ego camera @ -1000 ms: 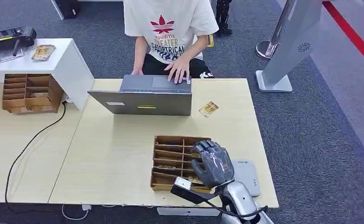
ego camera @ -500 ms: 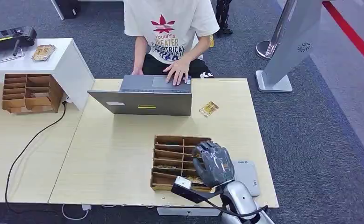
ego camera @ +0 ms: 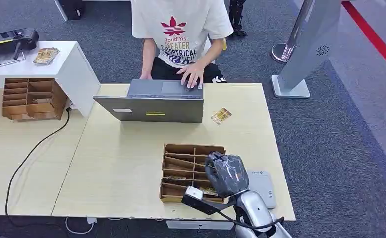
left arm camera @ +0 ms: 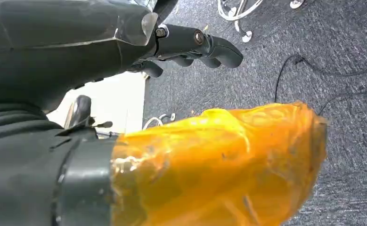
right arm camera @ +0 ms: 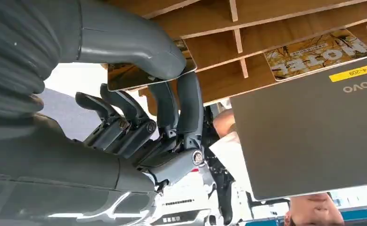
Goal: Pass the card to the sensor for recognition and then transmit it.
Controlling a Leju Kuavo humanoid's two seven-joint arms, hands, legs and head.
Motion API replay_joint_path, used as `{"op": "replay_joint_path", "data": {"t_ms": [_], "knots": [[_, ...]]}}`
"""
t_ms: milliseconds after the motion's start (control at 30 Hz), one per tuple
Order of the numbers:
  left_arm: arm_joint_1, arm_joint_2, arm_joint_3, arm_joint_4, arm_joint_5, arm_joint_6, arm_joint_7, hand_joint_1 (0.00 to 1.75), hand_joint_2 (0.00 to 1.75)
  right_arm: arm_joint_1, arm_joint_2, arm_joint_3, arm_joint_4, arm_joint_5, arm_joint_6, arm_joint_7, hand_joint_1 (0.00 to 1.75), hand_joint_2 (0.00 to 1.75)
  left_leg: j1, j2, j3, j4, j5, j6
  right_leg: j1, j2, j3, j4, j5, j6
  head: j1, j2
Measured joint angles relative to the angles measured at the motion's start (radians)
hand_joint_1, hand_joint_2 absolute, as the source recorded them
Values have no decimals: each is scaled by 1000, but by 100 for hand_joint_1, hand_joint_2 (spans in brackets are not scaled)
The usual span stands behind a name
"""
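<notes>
My right hand [ego camera: 225, 174] hovers over the near right corner of the wooden card organizer [ego camera: 181, 171] on the table. In the right wrist view this hand [right arm camera: 139, 108] pinches a card [right arm camera: 143, 76] between its thumb and its fingers, just off the organizer's slots [right arm camera: 275, 28]. Another printed card [right arm camera: 318, 52] lies in a slot. The grey card sensor [ego camera: 262, 186] lies flat on the table right of the hand. My left hand [left arm camera: 125, 117] hangs above the carpet with nothing in it, its dark fingers [left arm camera: 195, 42] apart from the yellow-taped thumb [left arm camera: 209, 165].
A person [ego camera: 181, 29] sits at the far side typing on a grey laptop [ego camera: 151, 106]. A loose card [ego camera: 221, 115] lies right of the laptop. At the left stand a second organizer [ego camera: 29, 99] and a white box [ego camera: 67, 69] carrying cards [ego camera: 46, 55]. A grey stand [ego camera: 304, 49] rises on the right.
My right hand has stayed nearly in place over the organizer, with its fingers curled in more. The person's hand shifted a little on the laptop.
</notes>
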Motion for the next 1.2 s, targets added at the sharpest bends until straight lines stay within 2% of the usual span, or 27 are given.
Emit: {"op": "replay_joint_path", "data": {"t_ms": [200, 700, 1200], "knots": [[0, 0, 5, 0, -1, 1, -2, 0, 0, -2, 0, -3, -1, -15, 3, -5, 175, 175, 0, 0, 0, 0, 0, 0, 0, 0, 0, 0, 0, 0, 0, 0], [0, 0, 13, 0, 0, 4, -9, 0, 0, 1, 0, -32, -68, -153, 23, -66, 175, 175, 0, 0, 0, 0, 0, 0, 0, 0, 0, 0, 0, 0, 0, 0], [0, 0, 26, 0, -7, 6, -14, 0, 0, 0, -5, -82, -211, -308, 48, -134, 175, 175, 0, 0, 0, 0, 0, 0, 0, 0, 0, 0, 0, 0, 0, 0]]}}
